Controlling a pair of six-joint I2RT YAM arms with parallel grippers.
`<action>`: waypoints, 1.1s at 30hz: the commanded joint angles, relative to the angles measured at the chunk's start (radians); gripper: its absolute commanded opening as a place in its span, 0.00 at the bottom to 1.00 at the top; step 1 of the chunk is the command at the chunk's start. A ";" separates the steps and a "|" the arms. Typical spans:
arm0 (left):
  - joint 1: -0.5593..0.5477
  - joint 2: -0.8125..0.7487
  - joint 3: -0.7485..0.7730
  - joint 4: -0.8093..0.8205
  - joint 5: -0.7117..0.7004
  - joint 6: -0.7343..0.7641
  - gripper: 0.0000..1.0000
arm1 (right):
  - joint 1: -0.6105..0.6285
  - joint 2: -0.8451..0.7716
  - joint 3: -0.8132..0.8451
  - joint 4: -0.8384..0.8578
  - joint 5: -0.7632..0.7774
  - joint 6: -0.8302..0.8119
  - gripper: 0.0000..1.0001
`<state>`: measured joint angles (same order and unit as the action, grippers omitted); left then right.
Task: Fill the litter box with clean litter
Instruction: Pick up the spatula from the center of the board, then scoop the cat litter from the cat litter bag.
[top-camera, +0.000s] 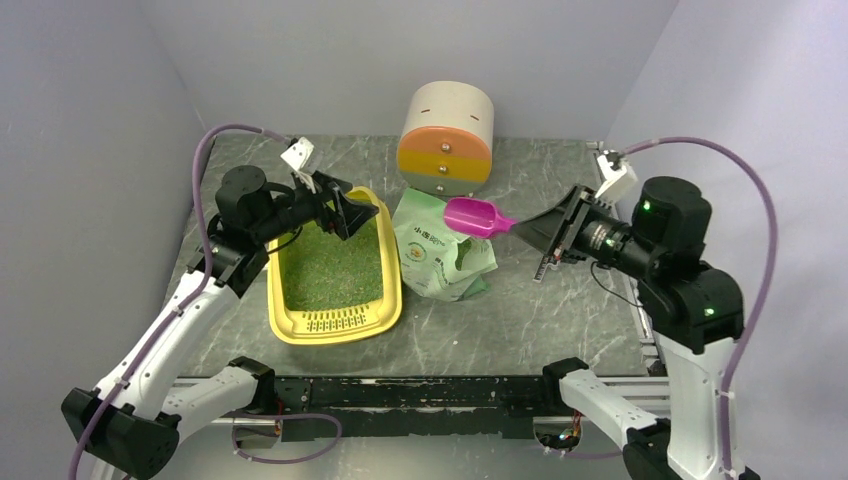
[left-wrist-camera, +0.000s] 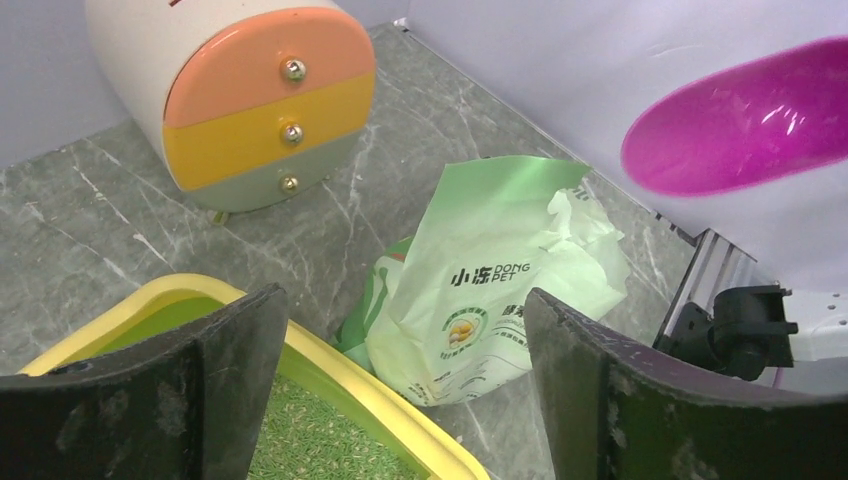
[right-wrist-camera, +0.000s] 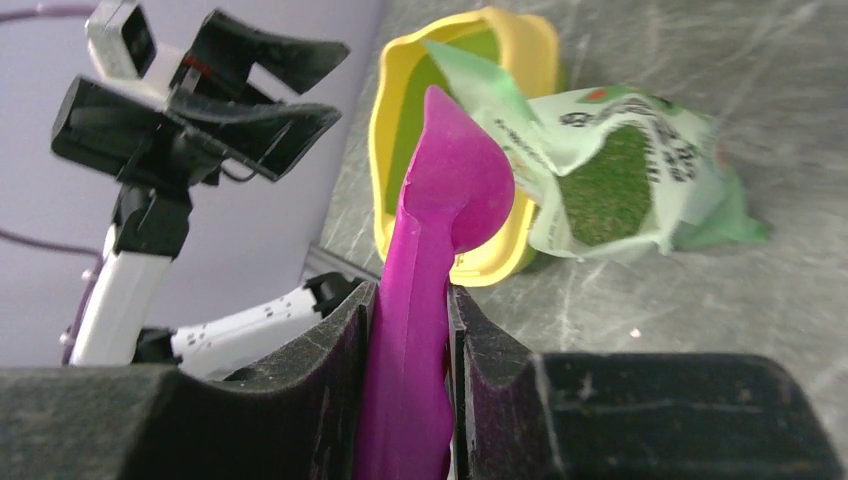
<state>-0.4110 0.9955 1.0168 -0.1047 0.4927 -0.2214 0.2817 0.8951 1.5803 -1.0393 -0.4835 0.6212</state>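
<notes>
Litter box: we see the yellow litter box (top-camera: 275, 300) on the left half of the desk (top-camera: 540, 320), its grille end toward the arms, with a layer of clean litter (top-camera: 330, 265) already on its floor.
Left tool: the left tool (top-camera: 350, 210) hangs over the box's far right corner, jaws wide apart and holding nothing.
Right tool: the right tool (right-wrist-camera: 410, 300) is clamped narrow on the handle of the magenta scoop (top-camera: 475, 215), whose bowl looks empty and hovers above the litter bag (top-camera: 440, 260).
Bag risk: the bag lies slumped just beside the box with its mouth open and nothing holds it, so we judge a push from the scoop could slide it or fold it shut.
Grip risk: we hold the scoop only by its thin handle, so digging could twist it in the jaws.
Spill risk: a full scoop tipping early would drop granules on the desk.
Clash risk: the left tool sits close to the scoop's likely path to the box.
</notes>
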 joint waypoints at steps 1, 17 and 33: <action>-0.002 -0.009 -0.016 0.045 0.039 0.070 0.93 | 0.004 0.058 0.215 -0.349 0.257 0.014 0.00; -0.002 0.015 -0.029 0.032 0.059 0.110 0.94 | 0.032 0.067 0.056 -0.339 0.290 0.028 0.00; -0.002 0.146 -0.077 0.216 0.234 0.057 0.95 | 0.032 0.172 -0.147 -0.129 0.239 -0.025 0.00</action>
<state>-0.4110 1.0981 0.9466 0.0216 0.6418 -0.1539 0.3099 1.0260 1.4544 -1.2308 -0.2306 0.6373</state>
